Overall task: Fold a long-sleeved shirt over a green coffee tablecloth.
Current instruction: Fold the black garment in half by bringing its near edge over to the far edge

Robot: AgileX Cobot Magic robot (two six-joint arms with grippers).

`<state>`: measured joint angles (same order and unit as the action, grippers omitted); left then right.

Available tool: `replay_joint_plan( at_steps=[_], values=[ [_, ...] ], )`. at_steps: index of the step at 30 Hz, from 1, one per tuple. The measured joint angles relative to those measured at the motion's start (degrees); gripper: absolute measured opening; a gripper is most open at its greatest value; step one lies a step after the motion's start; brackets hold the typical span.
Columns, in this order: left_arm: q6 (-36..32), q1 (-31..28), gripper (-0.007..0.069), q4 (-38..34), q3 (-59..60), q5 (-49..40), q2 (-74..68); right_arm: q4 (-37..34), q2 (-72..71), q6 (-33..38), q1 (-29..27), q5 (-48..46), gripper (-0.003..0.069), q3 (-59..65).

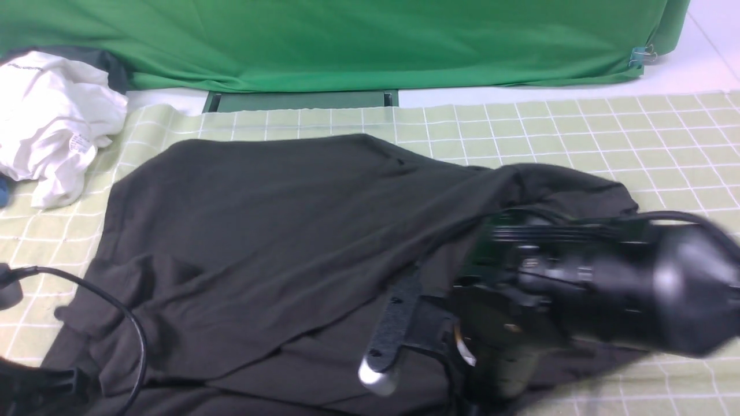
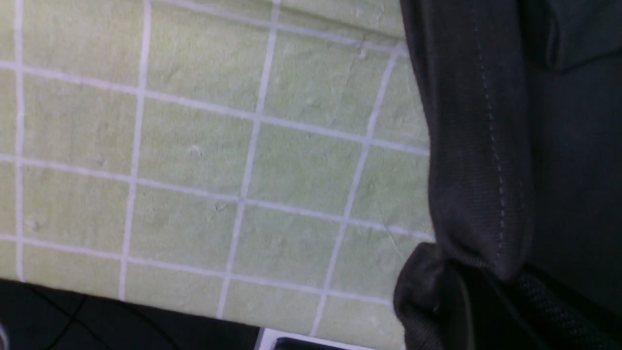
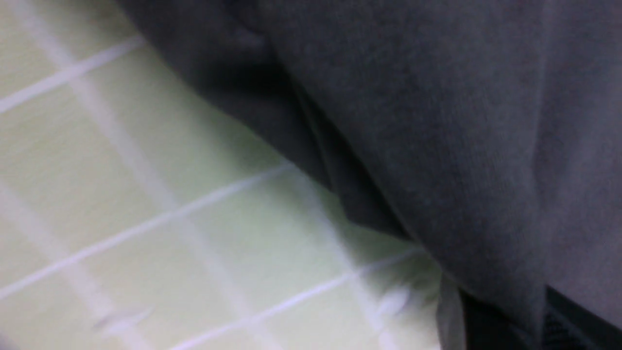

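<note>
The shirt (image 1: 260, 231) is seen lying across the tablecloth (image 1: 578, 133), covering the middle and left of the front view, with its near edge running out of the picture. A broad upper layer is laid slantwise over a lower layer, and a taut ridge of cloth is drawn from the right side of the shirt down toward the right gripper (image 1: 393, 335). This gripper is held low over the shirt's right half, and its jaws are pressed together. In the blurred right wrist view, dark cloth is seen running down into them, so the shirt appears to be pinched there. The left gripper (image 2: 491, 311) is placed at the shirt's near left corner. Its jaws are likewise closed, and a stitched hem is gathered and pinched between them, just beside bare tablecloth. A black cable (image 1: 115, 306) is looped over the cloth near that corner. A crumpled white garment (image 1: 52, 121) is left at the far left edge of the tablecloth, apart from the shirt. Green fabric (image 1: 347, 40) is hung behind the table.
</note>
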<state>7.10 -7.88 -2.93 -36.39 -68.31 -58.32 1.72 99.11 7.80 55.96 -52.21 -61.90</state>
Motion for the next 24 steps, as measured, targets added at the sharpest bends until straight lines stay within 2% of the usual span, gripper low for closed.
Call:
replay_joint_plan(
  at_steps=[7, 14, 19, 24],
  values=[
    [-0.06, 0.00, 0.0022, -1.07, -0.48, -1.13, 4.82, -2.60, -9.89, 0.11, 0.00, -0.97, 0.0030, 5.27],
    [0.14, 0.00, 0.0022, -0.94, -7.61, 1.09, -1.41, 0.56, -12.77, 1.48, -0.57, -2.55, 0.0028, -0.76],
    [0.19, 0.00, 0.0022, -0.17, -16.15, 3.73, -9.14, 0.76, -12.34, 4.23, -4.53, -2.62, 0.0028, -5.41],
    [0.30, 0.00, 0.0022, 0.14, -27.94, 6.26, -20.73, 0.59, -7.58, 10.16, -12.31, -2.22, 0.0028, -11.95]
  ],
)
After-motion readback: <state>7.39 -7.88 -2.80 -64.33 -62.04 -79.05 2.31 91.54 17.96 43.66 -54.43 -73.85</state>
